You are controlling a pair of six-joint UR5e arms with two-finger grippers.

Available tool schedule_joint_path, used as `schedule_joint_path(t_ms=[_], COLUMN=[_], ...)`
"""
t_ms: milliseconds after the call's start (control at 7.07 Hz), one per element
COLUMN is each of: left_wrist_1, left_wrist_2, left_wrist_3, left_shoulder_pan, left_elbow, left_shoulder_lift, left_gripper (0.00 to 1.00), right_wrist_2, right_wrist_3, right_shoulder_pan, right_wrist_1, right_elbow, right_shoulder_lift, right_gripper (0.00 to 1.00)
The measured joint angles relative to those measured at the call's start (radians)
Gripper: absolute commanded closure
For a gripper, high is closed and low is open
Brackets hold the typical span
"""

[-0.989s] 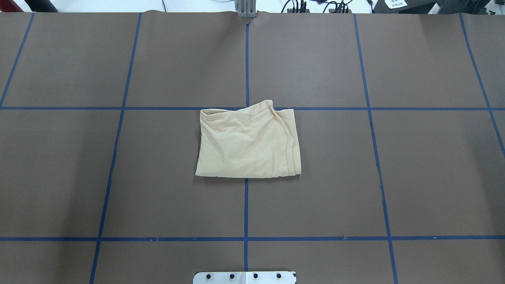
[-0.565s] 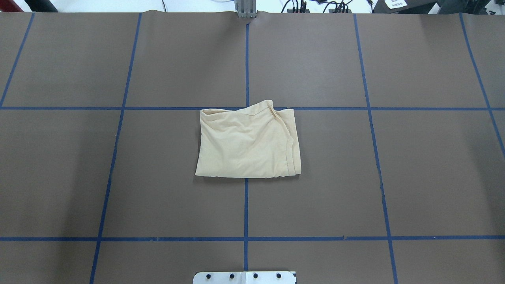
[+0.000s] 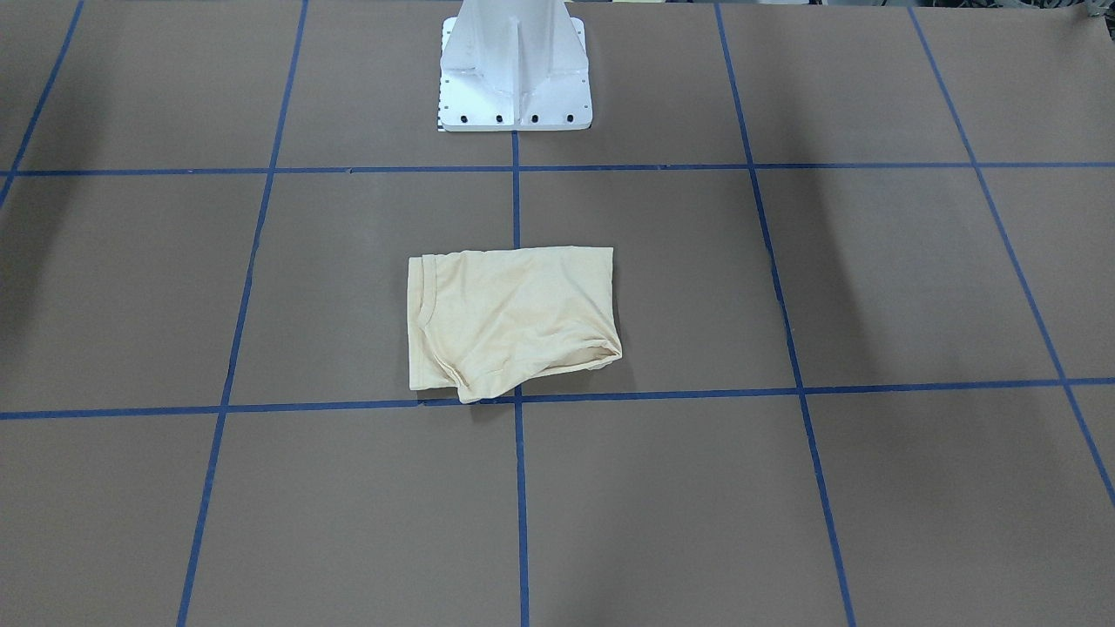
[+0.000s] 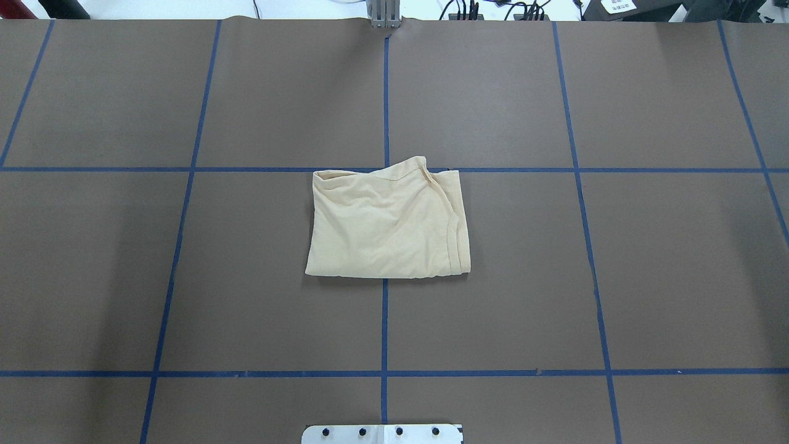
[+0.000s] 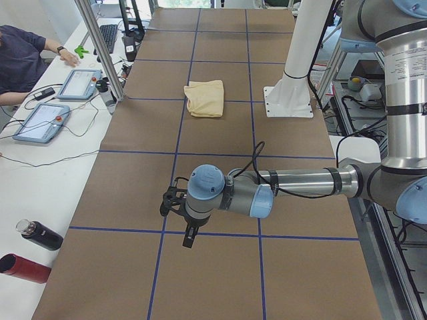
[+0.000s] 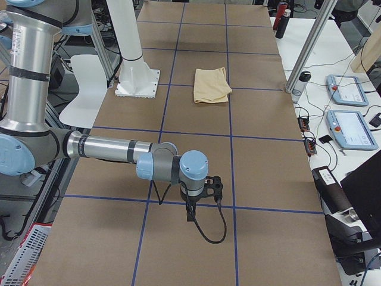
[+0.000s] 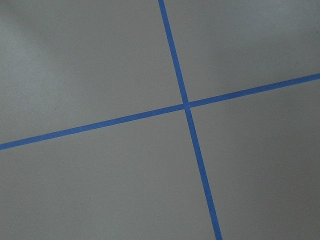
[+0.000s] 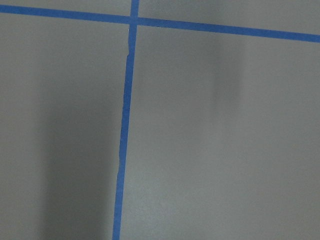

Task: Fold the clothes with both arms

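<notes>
Overhead exterior: the folded cream T-shirt (image 4: 387, 222) lies mid-desk (image 4: 616, 277), far from my left end effector (image 5: 183, 223) and right end effector (image 6: 199, 199), which probably hang clear of a finished fold. Whether either is apart or together, I cannot tell.

Table (image 4: 246, 277) around shirt (image 4: 385, 225) seems open; pedestal (image 4: 382, 434) robot-side.
</notes>
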Motion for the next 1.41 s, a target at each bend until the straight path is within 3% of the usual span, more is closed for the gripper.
schedule_joint_path(t_ms=[1414], left_wrist_1=[0.000], left_wrist_2=[0.000], left_wrist_3=[0.000], left_shoulder_pan=[0.000], left_elbow=[0.003], left_shoulder_lift=[0.035], left_gripper=[0.00], right_wrist_2=[0.002], right_wrist_3=[0.002], right_shoulder_pan=[0.000], right_wrist_1=[0.028], right_elbow=[0.023], right_shoulder_lift=[-0.001], right_gripper=[0.00])
